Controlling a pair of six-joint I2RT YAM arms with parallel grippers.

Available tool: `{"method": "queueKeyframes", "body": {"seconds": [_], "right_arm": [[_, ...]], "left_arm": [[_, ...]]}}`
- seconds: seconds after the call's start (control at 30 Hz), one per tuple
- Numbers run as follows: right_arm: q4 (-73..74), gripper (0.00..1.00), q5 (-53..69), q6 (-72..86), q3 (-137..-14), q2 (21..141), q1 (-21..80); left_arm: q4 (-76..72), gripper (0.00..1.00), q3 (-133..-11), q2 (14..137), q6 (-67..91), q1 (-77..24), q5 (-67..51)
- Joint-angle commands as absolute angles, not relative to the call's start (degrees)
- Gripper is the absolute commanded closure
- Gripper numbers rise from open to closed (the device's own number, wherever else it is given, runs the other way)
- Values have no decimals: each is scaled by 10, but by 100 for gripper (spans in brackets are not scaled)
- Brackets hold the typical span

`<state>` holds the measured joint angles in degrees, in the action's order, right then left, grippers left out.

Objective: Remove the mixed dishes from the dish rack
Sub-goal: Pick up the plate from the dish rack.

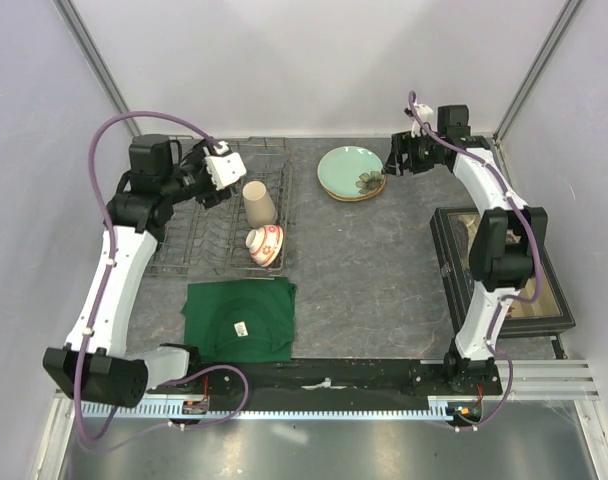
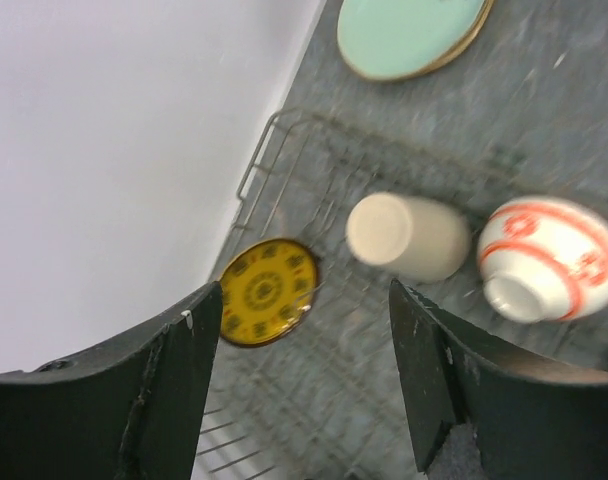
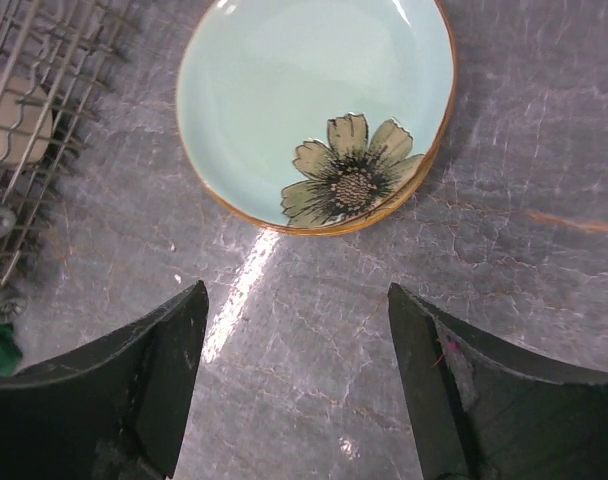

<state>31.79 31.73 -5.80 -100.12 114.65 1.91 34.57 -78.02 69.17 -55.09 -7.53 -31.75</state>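
The grey wire dish rack point(image 1: 199, 245) stands at the back left. In it are the tall beige cup point(image 1: 259, 203), standing upside down, and the red-and-white bowl point(image 1: 266, 243). The left wrist view shows the yellow-and-dark plate point(image 2: 267, 290) upright in the rack point(image 2: 314, 150), beside the cup point(image 2: 409, 235) and bowl point(image 2: 549, 258). My left gripper point(image 1: 219, 170) hovers open and empty over the rack. The pale teal plate point(image 1: 346, 166) lies on the table, with a flower on it. My right gripper point(image 1: 404, 155) is open and empty just right of it; the flower point(image 3: 349, 178) shows ahead of its fingers. The dark green mug is out of view.
A folded dark green cloth point(image 1: 239, 318) lies in front of the rack. A black compartment box point(image 1: 454, 255) sits at the right under the right arm. White walls close in at the back and both sides.
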Motion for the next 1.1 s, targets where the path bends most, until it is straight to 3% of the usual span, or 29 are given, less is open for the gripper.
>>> {"method": "queueKeyframes", "body": {"seconds": [0.0, 0.33, 0.5, 0.63, 1.07], "right_arm": [[293, 18, 282, -108, -962, 1069, 45], [293, 13, 279, -144, -896, 1003, 77], [294, 10, 291, -153, -866, 984, 77], [293, 6, 301, -158, -853, 969, 77], [298, 2, 310, -173, -802, 924, 77]], "left_arm": [[359, 25, -788, 742, -728, -76, -242], [365, 24, -896, 923, -872, -72, -202], [415, 21, -1009, 1028, -907, -72, -170], [453, 12, -1091, 1107, -932, -72, -157], [567, 11, -1290, 1290, -1037, -56, -115]]}}
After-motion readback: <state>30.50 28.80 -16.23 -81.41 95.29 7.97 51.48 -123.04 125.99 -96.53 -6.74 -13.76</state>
